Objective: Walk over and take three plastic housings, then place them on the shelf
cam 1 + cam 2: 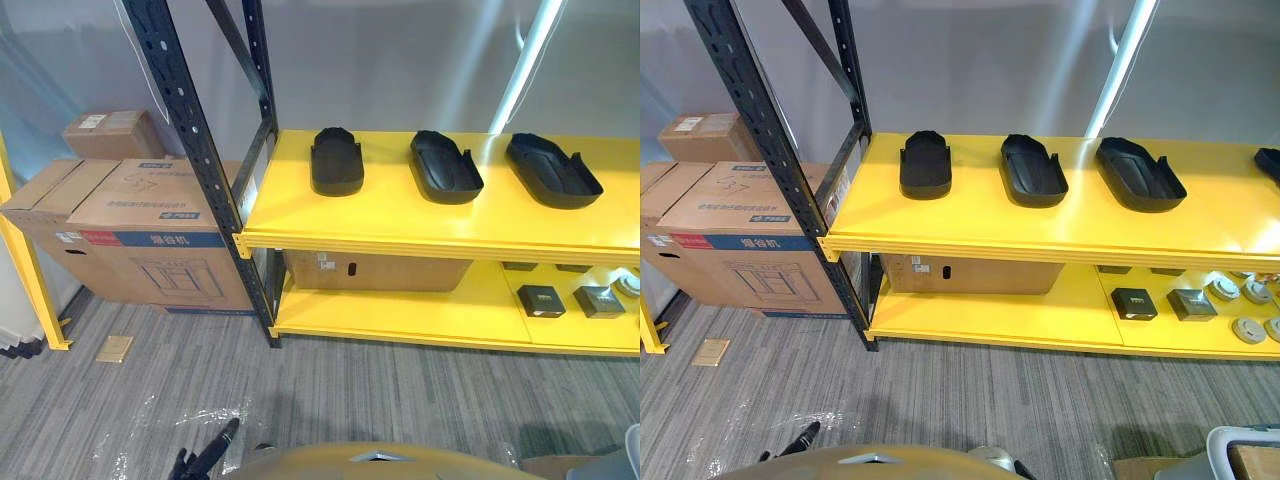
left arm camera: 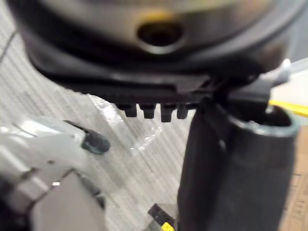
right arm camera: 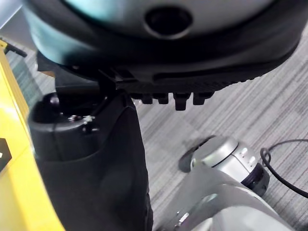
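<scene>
Left eye view starts at the far left with a yellow post (image 1: pixel 25 270) and a stack of brown cartons. The small carton (image 1: pixel 110 133) at the back bears a white label on top. The large carton (image 1: pixel 150 240) in front has a white label on its left side, a red strip at one corner and a blue band of pale print above a line drawing. A tan card (image 1: pixel 114 348) lies on the grey floor (image 1: pixel 400 400) before them, and crumpled clear film (image 1: pixel 200 415) lies nearer the robot. A black perforated upright (image 1: pixel 195 150) with diagonal braces stands between the cartons and the yellow shelf (image 1: pixel 400 225), at the shelf's left end.

On the upper deck three black plastic housings lie in a row, hollow side up and apart from one another: the left housing (image 1: pixel 336 160), the middle housing (image 1: pixel 445 167) and the right housing (image 1: pixel 552 170). The right eye view catches the edge of a fourth housing (image 1: pixel 1270 163) further right. Bare yellow deck runs along the front edge before them all. Below, a brown box (image 1: pixel 375 270) with a small white label sits on the lower deck (image 1: pixel 400 315), followed by small dark boxes (image 1: pixel 541 300) and pale round parts (image 1: pixel 1248 328).

Open floor lies between the robot and the shelf. The left hand (image 2: pixel 144 91) and the right hand (image 3: pixel 163 62) each hang over the floor in their wrist views. Their fingers form a short straight row with the thumb apart, and they hold nothing.
</scene>
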